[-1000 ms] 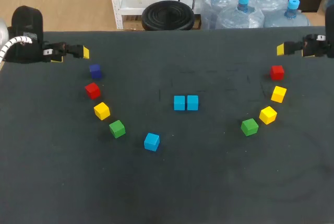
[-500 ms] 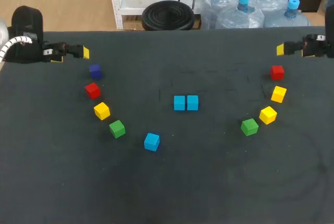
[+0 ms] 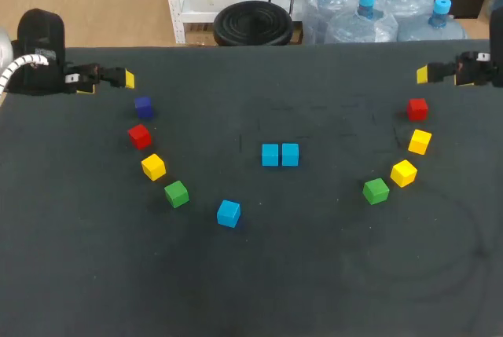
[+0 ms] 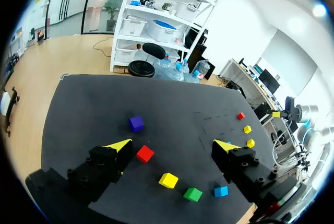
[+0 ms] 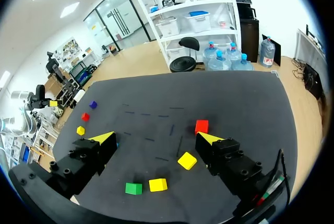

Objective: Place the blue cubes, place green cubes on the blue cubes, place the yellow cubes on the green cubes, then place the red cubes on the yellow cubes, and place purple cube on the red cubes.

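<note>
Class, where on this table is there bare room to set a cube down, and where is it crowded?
Bare: near strip of the table, in front of the lone blue cube and right green cube; the far middle behind the blue cube pair. Crowded: left arc, purple cube to left green cube; right arc, right red cube to right green cube.

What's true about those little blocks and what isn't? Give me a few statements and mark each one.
1. Two blue cubes sit side by side mid-table. True.
2. A green block is stacked on a blue one. False: both green cubes lie on the table, apart from any blue.
3. The purple block is being gripped. False: the left tool is open and empty, and the purple cube lies on the table.
4. There are three yellow cubes. True.
</note>
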`<state>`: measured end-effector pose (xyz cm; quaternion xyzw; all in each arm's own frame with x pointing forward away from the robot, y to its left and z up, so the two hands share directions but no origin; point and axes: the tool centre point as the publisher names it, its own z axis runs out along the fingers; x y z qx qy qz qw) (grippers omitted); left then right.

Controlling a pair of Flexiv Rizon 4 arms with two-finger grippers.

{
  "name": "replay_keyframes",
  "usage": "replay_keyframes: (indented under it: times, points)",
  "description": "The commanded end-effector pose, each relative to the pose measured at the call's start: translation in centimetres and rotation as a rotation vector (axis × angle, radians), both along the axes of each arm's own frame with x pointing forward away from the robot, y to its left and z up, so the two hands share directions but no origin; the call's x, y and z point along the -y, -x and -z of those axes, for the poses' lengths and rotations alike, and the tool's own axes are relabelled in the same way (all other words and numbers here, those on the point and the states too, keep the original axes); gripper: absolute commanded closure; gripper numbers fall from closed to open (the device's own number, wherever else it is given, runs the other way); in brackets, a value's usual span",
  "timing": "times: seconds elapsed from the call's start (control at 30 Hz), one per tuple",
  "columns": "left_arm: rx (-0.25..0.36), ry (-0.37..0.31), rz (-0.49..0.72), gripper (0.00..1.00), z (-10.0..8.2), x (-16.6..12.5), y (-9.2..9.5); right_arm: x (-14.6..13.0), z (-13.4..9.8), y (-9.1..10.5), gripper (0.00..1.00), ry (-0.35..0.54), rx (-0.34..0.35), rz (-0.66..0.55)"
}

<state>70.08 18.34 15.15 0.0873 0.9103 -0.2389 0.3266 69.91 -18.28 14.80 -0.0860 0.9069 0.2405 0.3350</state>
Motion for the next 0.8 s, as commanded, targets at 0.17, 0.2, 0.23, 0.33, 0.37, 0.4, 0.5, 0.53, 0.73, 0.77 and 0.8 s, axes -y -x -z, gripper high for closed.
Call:
replay_keyframes:
  times: [0.17,0.2,0.23,0.33,0.37,0.4,0.5,0.53,0.73,0.77,0.8]
  points:
    - [0.001,0.001,0.000,0.00,0.0,0.0,0.0,0.0,0.0,0.0,0.00,0.003,0.000,0.003]
    - [0.001,0.001,0.000,0.00,0.0,0.0,0.0,0.0,0.0,0.0,0.00,0.003,0.000,0.003]
    - [0.001,0.001,0.000,0.00,0.0,0.0,0.0,0.0,0.0,0.0,0.00,0.003,0.000,0.003]
    - [0.023,-0.026,0.020,0.00,-0.4,0.0,0.0,0.0,0.0,0.0,0.00,0.003,0.000,0.003]
    - [0.043,-0.049,0.023,0.00,-0.7,0.1,0.0,0.0,0.0,0.0,0.00,0.003,0.000,0.003]
    - [0.064,-0.075,0.038,0.00,-1.0,0.2,0.1,0.0,0.0,0.0,0.00,0.003,0.000,0.003]
    - [0.105,-0.131,0.090,0.00,-2.0,0.6,0.7,0.0,0.0,0.0,0.00,0.003,0.000,0.003]
    - [0.111,-0.162,0.109,0.00,-2.2,0.9,1.0,0.0,0.0,0.0,0.00,0.003,0.000,0.003]
    - [0.037,-0.408,0.224,0.00,-1.5,3.0,3.8,0.0,0.0,0.0,0.00,0.003,0.000,0.003]
    - [0.038,-0.439,0.230,0.00,-1.3,3.2,4.2,0.0,0.0,0.0,0.00,0.003,0.000,0.003]
    - [0.040,-0.462,0.245,0.00,-1.2,3.7,4.8,0.0,0.0,0.0,0.00,0.003,0.000,0.003]
